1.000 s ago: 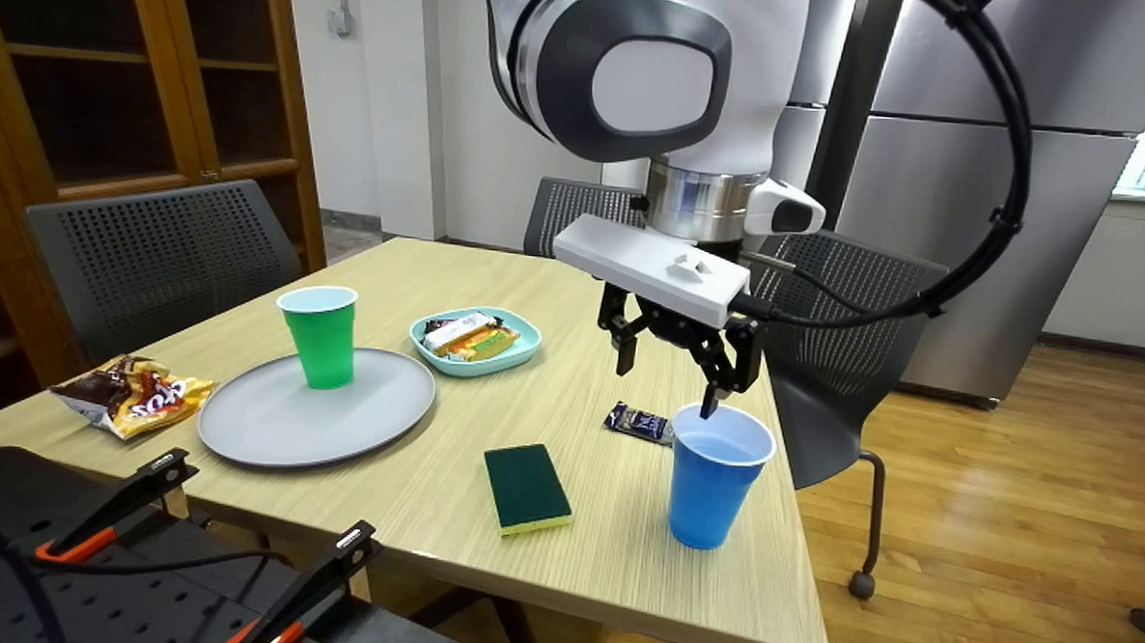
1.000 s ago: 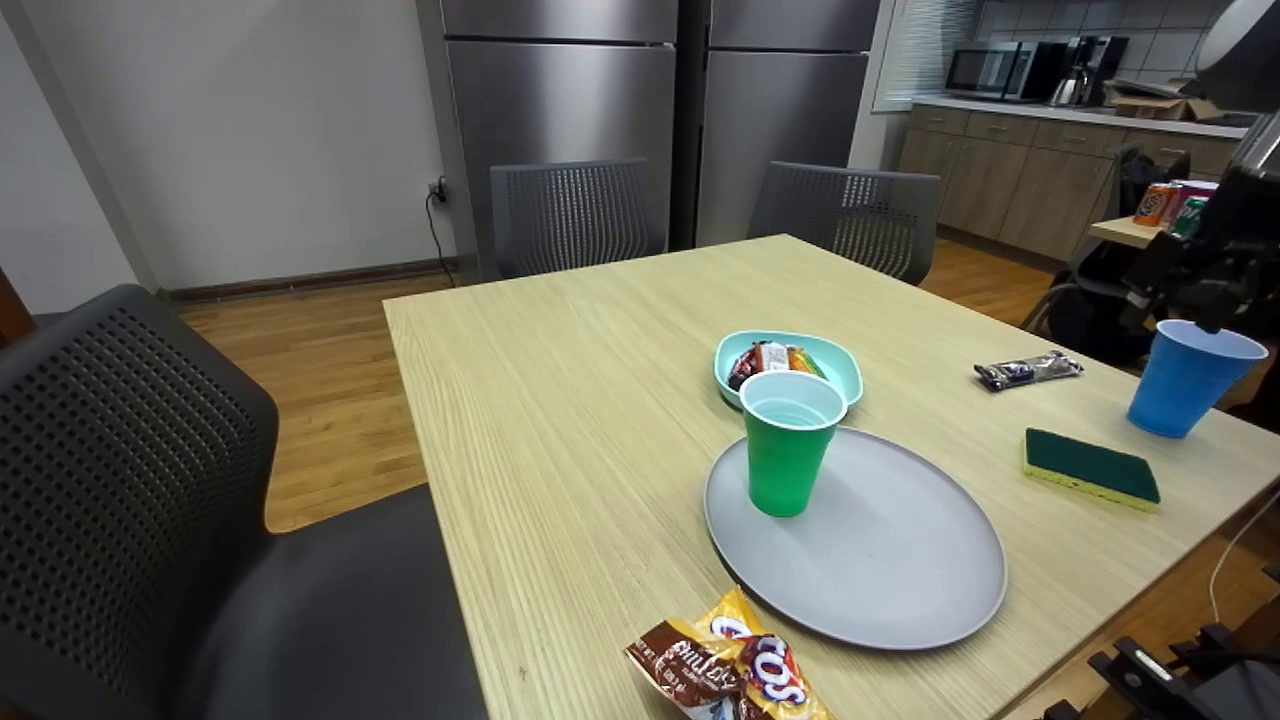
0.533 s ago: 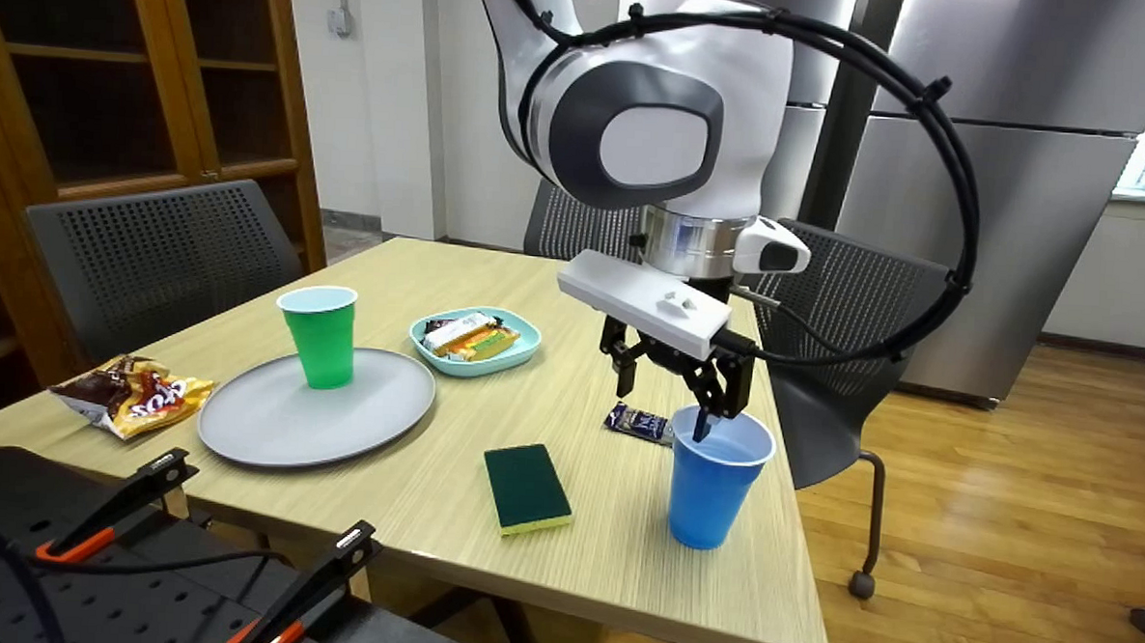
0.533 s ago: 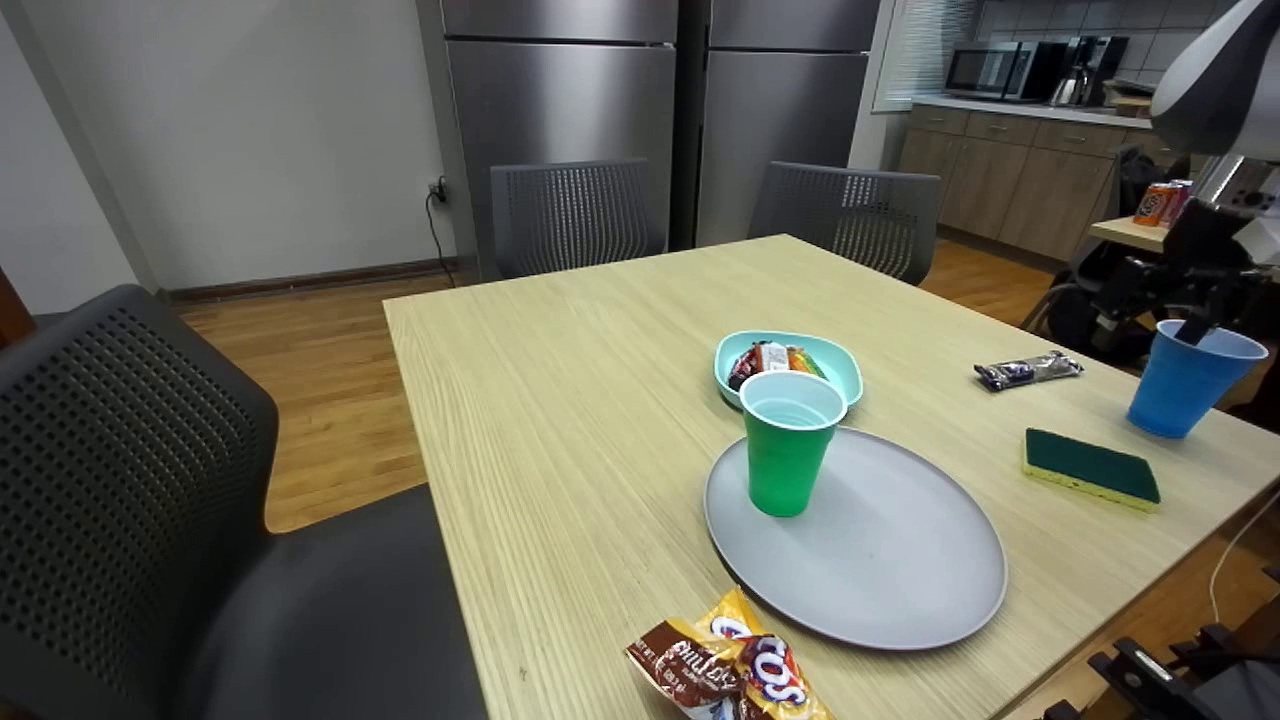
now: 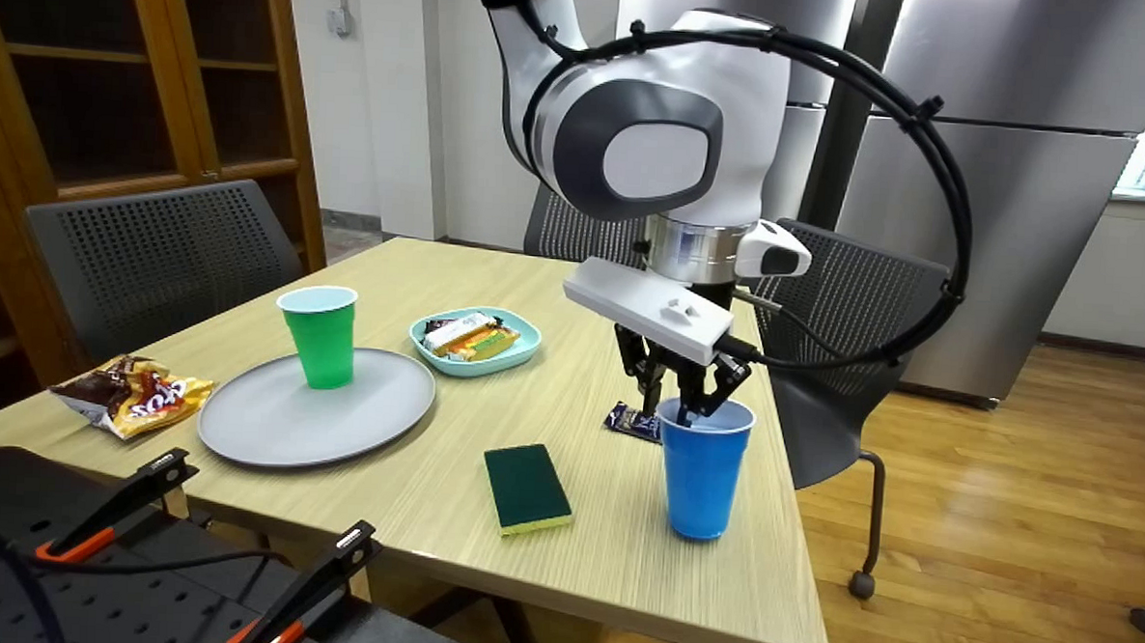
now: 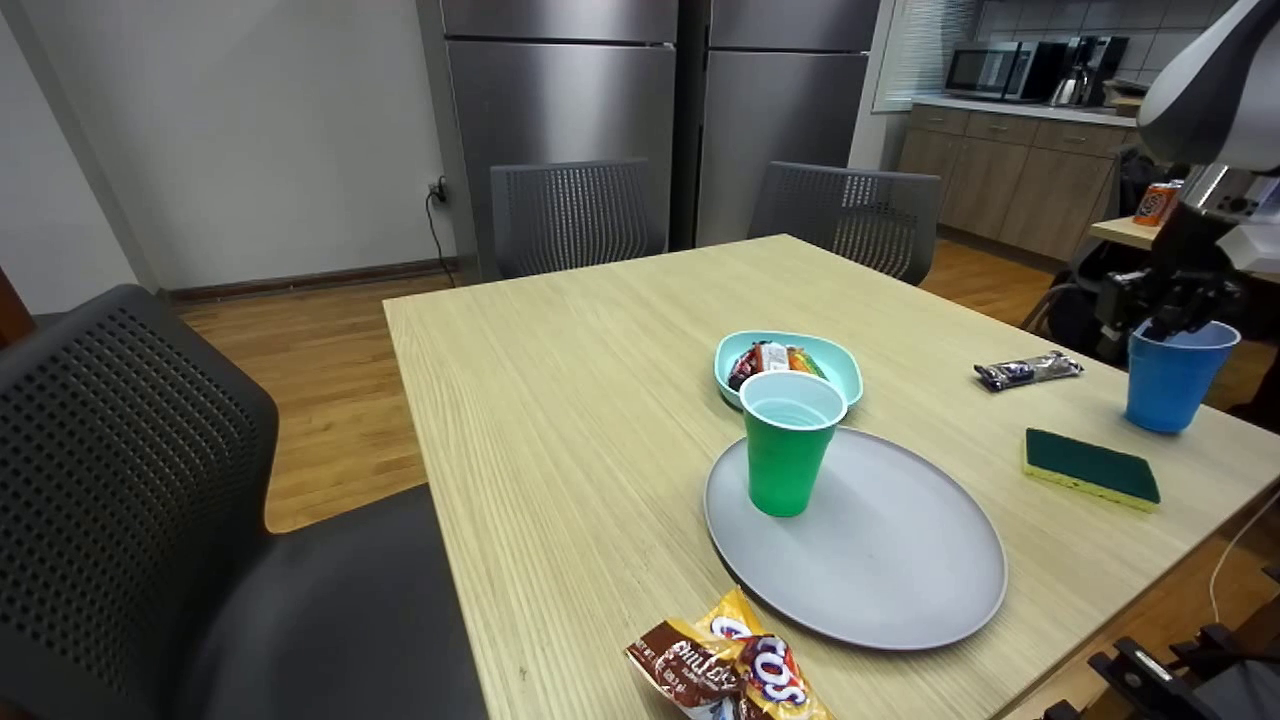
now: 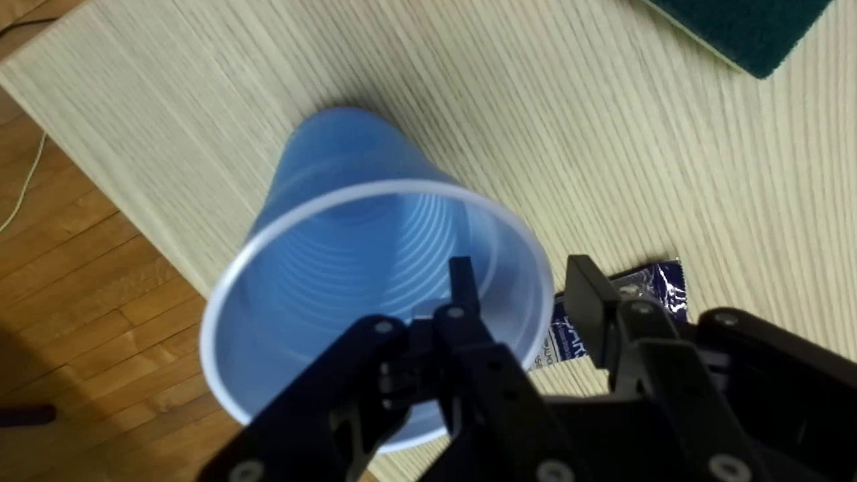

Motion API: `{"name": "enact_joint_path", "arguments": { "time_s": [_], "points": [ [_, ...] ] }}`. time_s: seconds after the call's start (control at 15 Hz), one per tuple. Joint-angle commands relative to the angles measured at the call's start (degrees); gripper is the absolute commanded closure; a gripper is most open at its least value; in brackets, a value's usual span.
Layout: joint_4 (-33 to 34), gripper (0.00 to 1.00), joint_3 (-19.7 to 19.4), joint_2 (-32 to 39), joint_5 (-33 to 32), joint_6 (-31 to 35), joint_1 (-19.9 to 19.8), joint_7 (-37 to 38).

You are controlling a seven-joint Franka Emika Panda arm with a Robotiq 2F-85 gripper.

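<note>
A blue plastic cup (image 5: 701, 487) stands near the table's corner, seen in both exterior views and the wrist view. My gripper (image 7: 522, 284) straddles its rim, one finger (image 7: 463, 284) inside the cup and the opposite finger (image 7: 584, 314) outside. The jaws are partly drawn together, and space shows between them and the cup wall in the wrist view. Whether the inner finger presses on the wall lower down cannot be seen. Beyond the outer finger lies a dark wrapped bar (image 7: 669, 284), partly hidden. A green and yellow sponge (image 5: 527, 489) rests close by.
A green cup (image 5: 325, 349) stands on a round grey plate (image 5: 268, 424). Behind it sits a teal dish (image 5: 525, 344) with several wrapped snacks. A crumpled snack bag (image 5: 134, 394) lies at the table's edge. Black clamps (image 5: 310, 581) and chairs (image 5: 160, 255) surround the table (image 5: 610, 574).
The gripper has come down over the cup's rim and its fingers have drawn closer together. The cup has shifted slightly left in both exterior views and stands straighter.
</note>
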Motion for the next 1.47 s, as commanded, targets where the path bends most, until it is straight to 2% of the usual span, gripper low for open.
{"name": "enact_joint_path", "arguments": {
  "time_s": [0.0, 0.13, 0.47, 0.8, 1.13, 1.4],
  "points": [
    [0.74, 0.91, 1.80, 0.56, -1.74, 1.07, -1.97, 2.27],
    [0.62, 1.00, 1.92, 0.54, -2.07, 1.34, -2.07, 2.52],
    [-0.41, 0.98, 2.15, -0.86, -4.01, 2.78, -2.37, 1.75],
    [-4.39, 0.98, 3.71, -6.38, -6.05, 3.51, -3.08, -1.75],
    [-8.68, 0.98, 4.95, -12.19, -6.35, 3.53, -1.67, -6.73],
    [-12.80, 0.98, 7.99, -16.27, -5.29, 4.26, -1.04, -12.32]
  ]
}}
